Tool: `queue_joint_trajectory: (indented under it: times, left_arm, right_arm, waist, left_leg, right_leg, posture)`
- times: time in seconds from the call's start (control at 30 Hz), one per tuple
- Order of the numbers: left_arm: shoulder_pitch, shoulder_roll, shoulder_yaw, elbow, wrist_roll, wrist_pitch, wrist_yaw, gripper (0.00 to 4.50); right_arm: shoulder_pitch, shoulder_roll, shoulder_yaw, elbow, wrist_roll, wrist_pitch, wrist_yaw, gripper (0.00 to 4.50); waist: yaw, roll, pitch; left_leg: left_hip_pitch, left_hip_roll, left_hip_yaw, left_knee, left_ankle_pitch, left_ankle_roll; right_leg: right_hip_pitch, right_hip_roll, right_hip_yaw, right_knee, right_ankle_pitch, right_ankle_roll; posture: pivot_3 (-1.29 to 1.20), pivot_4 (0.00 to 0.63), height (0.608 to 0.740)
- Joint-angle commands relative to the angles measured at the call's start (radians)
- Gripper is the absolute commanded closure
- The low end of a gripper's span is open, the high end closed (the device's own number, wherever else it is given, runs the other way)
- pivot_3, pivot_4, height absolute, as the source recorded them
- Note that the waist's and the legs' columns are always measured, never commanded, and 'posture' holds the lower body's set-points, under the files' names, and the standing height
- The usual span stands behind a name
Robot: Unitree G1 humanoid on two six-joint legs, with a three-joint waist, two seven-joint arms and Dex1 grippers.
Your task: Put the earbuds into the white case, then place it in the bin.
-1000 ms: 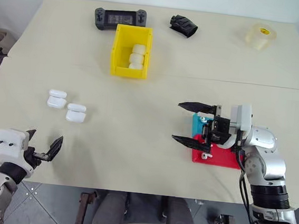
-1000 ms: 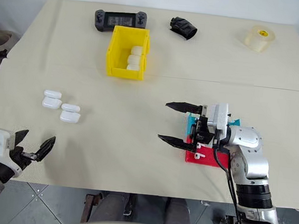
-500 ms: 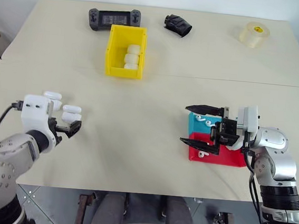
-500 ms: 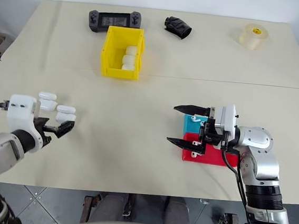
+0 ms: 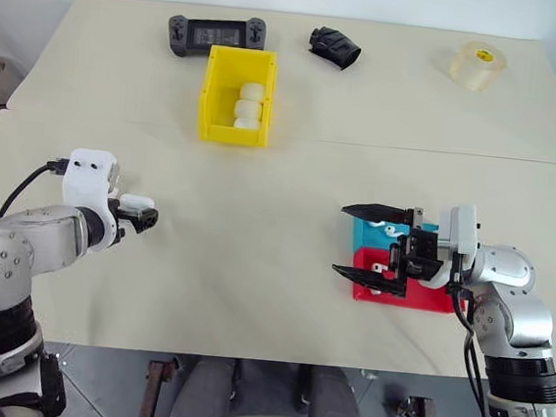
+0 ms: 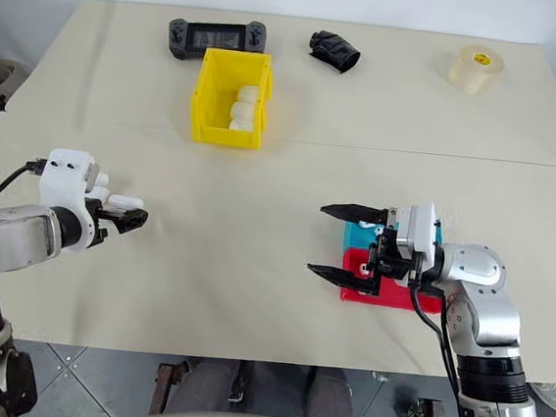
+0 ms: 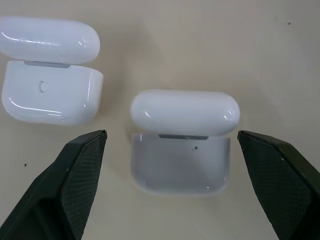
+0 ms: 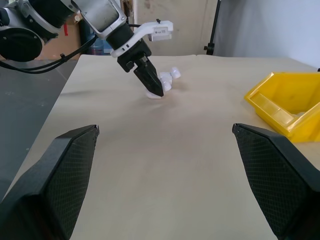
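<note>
Two white cases lie with lids flipped open at the table's left. My left gripper (image 7: 171, 134) is open and points down at the nearer case (image 7: 180, 162), one black finger on either side and apart from it. The other case (image 7: 50, 92) lies just beside it. From the head these cases (image 6: 124, 202) peek out past the left gripper (image 5: 141, 217). The yellow bin (image 5: 211, 94) stands at the back left and holds three white cases (image 5: 248, 105). My right gripper (image 5: 365, 244) hovers open and empty at the right. The earbuds are too small to make out.
A teal tray (image 5: 364, 233) and a red tray (image 5: 419, 297) lie under the right gripper. Along the far edge are a game controller (image 5: 218, 34), a black object (image 5: 335, 46) and a tape roll (image 5: 477, 65). A seam crosses the table behind the trays.
My left arm has swung up from the table's front edge and now points down over the open cases. The right gripper has stayed over the trays.
</note>
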Motion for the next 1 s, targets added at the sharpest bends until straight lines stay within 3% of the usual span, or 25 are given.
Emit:
queue_joint_trajectory:
  times: [0.03, 0.33, 0.43, 0.9, 1.0]
  left_arm:
    - [-0.01, 0.034, -0.004, 0.022, -0.115, -0.003, 0.098, 0.04]
    - [0.014, 0.12, -0.026, 0.087, -0.356, -0.003, 0.304, 0.04]
    - [0.03, 0.094, -0.012, 0.098, -0.413, -0.003, 0.382, 0.04]
    - [0.02, 0.047, -0.015, 0.124, -0.462, -0.007, 0.502, 0.04]
    - [0.014, 0.035, -0.018, 0.123, -0.444, -0.006, 0.497, 0.68]
  right_arm:
    - [0.015, 0.007, -0.008, -0.056, 0.024, 0.005, -0.022, 0.0]
    - [0.021, 0.014, -0.007, -0.07, 0.024, 0.009, -0.045, 0.0]
    - [0.021, 0.02, -0.007, -0.073, 0.023, 0.008, -0.05, 0.0]
    - [0.038, 0.027, -0.008, -0.083, 0.023, 0.005, -0.068, 0.0]
    - [0.041, 0.029, -0.007, -0.084, 0.023, 0.005, -0.07, 0.0]
  waist:
    - [0.0, 0.0, 0.0]
    - [-0.001, 0.0, 0.0]
    - [-0.001, 0.0, 0.0]
    - [0.001, 0.0, 0.0]
    - [0.002, 0.0, 0.0]
  left_leg:
    - [0.0, 0.0, 0.0, 0.0, 0.0, 0.0]
    - [0.0, 0.0, 0.0, 0.0, 0.0, 0.0]
    - [0.0, 0.0, 0.001, 0.0, 0.0, 0.0]
    - [0.001, -0.002, 0.001, 0.0, 0.0, 0.0]
    - [0.001, -0.002, 0.002, 0.0, 0.0, -0.001]
  right_leg:
    - [0.0, 0.0, 0.0, 0.0, 0.0, 0.0]
    - [0.0, 0.0, 0.001, 0.0, 0.0, 0.0]
    - [0.0, 0.0, 0.001, 0.001, 0.0, 0.0]
    - [0.0, 0.0, 0.002, 0.001, 0.0, 0.0]
    - [0.0, 0.0, 0.002, 0.001, 0.0, 0.0]
  posture:
    - [0.0, 0.15, 0.74]
    - [0.0, 0.15, 0.74]
    - [0.0, 0.15, 0.74]
    - [0.0, 0.15, 0.74]
    - [0.0, 0.15, 0.74]
